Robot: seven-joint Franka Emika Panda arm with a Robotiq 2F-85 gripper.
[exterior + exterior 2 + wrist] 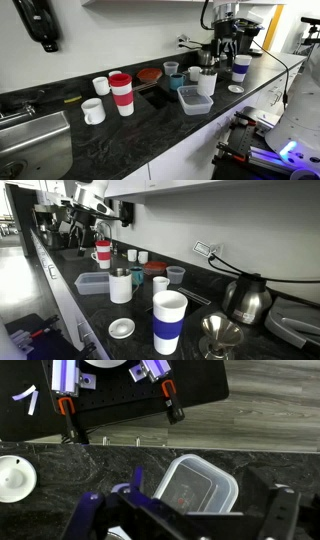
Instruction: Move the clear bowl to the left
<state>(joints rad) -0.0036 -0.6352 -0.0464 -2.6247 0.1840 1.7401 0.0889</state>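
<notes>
The clear bowl is a shallow translucent rectangular tub on the dark counter; it also shows in an exterior view. In the wrist view the clear bowl lies below, between my two fingers. My gripper is open and empty, its fingers spread wide. In an exterior view the gripper hangs well above the counter, apart from the bowl.
Near the bowl stand a white cup, a teal cup, a red-and-white cup and white mugs. A sink is at one end. A blue-and-white cup, kettle and white lid are nearby.
</notes>
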